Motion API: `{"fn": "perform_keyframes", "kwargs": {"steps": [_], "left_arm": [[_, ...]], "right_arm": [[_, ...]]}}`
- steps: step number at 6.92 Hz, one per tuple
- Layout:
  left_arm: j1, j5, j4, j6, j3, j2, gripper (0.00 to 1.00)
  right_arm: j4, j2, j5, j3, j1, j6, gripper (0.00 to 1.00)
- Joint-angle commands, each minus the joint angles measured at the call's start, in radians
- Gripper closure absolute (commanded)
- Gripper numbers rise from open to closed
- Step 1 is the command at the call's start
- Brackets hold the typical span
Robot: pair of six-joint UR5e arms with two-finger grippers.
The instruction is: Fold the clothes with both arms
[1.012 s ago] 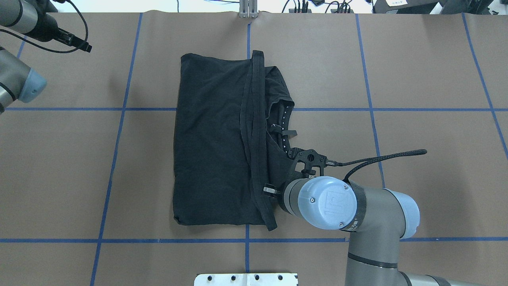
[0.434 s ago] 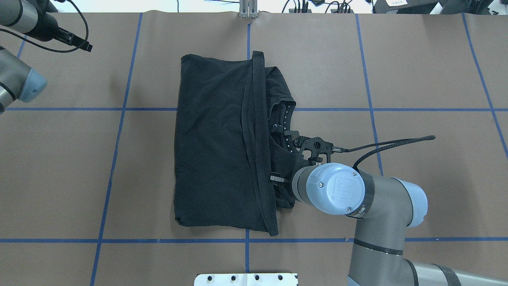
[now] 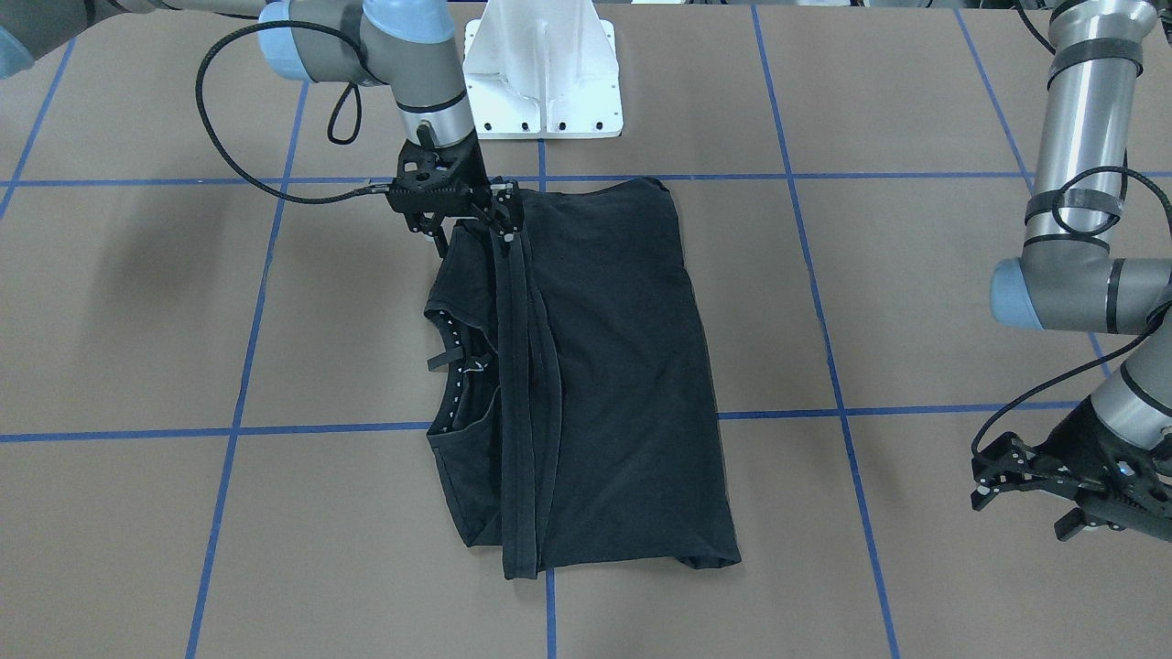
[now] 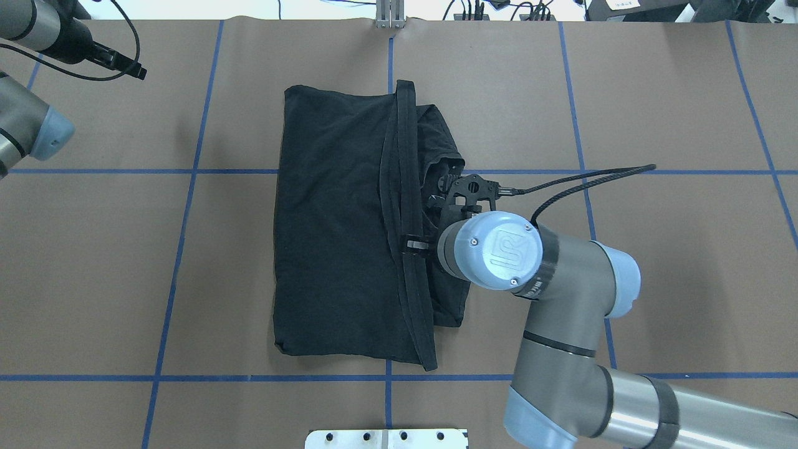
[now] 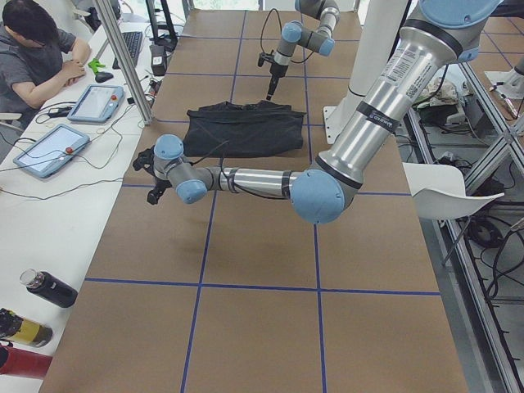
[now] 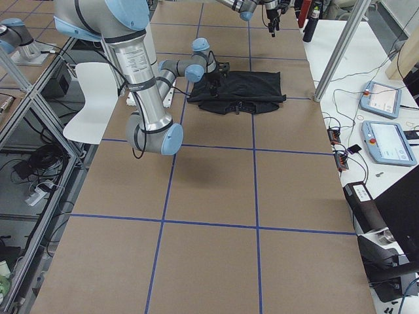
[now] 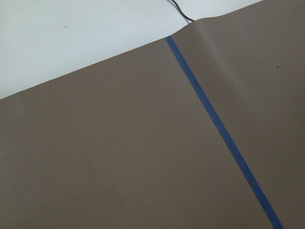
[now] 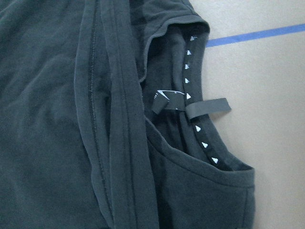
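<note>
Found the right arm (image 4: 561, 293) reaching in from the near right corner of the overhead view, elbow bent, wrist turned straight down over the collar side of the black T-shirt (image 4: 336, 218). Saw little of the right gripper (image 3: 472, 231) from there. Blue wrist cap in the way, only one fingertip (image 4: 414, 244) poking out above the doubled hem band (image 4: 402, 187). Got a clearer look from the front-facing camera: jaws apart, pointing down, no cloth lifted. Could not tell whether the tips touched the fabric.

Found the shirt folded lengthwise, plain black side up, lying flat mid-table on the brown paper-covered table (image 4: 654, 125) across a blue tape line. Read detail only in the right wrist view: neckline (image 8: 198, 95) edged with small white triangles, a black hanging loop (image 8: 208, 108) lying across it, hem stitching just beside.

Found the left arm (image 3: 1080, 137) well apart from the shirt at the table's far left, forearm roughly level, wrist dropped low. Saw the left gripper (image 4: 134, 70) over bare paper, holding nothing. Saw it wide open. Caught only paper, one tape stripe (image 7: 214, 124) and the table's edge in the left wrist view.

Spotted a person (image 5: 33, 57) seated at a side bench with tablets (image 5: 97, 102) in the exterior left view alone.
</note>
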Motion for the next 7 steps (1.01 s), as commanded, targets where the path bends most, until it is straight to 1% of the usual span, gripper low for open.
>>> {"fn": "perform_keyframes", "kwargs": {"steps": [1,2,3,4,5,6,7], "left_arm": [[0.002,0.0,0.0,-0.004,-0.001,0.0,0.0],[0.002,0.0,0.0,-0.004,-0.001,0.0,0.0],[0.002,0.0,0.0,-0.004,-0.002,0.0,0.0],[0.005,0.0,0.0,-0.005,-0.005,0.0,0.0],[0.007,0.0,0.0,-0.005,-0.005,0.0,0.0],[0.008,0.0,0.0,-0.005,-0.005,0.0,0.0],[0.01,0.0,0.0,-0.005,-0.005,0.0,0.0]], "right_arm": [[-0.093,0.182,0.0,-0.204,0.022,-0.12,0.0],[-0.19,0.256,0.001,-0.246,0.043,-0.181,0.0],[-0.212,0.358,0.001,-0.375,0.057,-0.196,0.0],[-0.212,0.476,0.0,-0.551,0.072,-0.234,0.0],[-0.214,0.509,-0.003,-0.627,0.082,-0.296,0.0],[-0.264,0.509,-0.011,-0.648,0.085,-0.371,0.0],[-0.301,0.51,-0.013,-0.65,0.088,-0.405,0.0]]}}
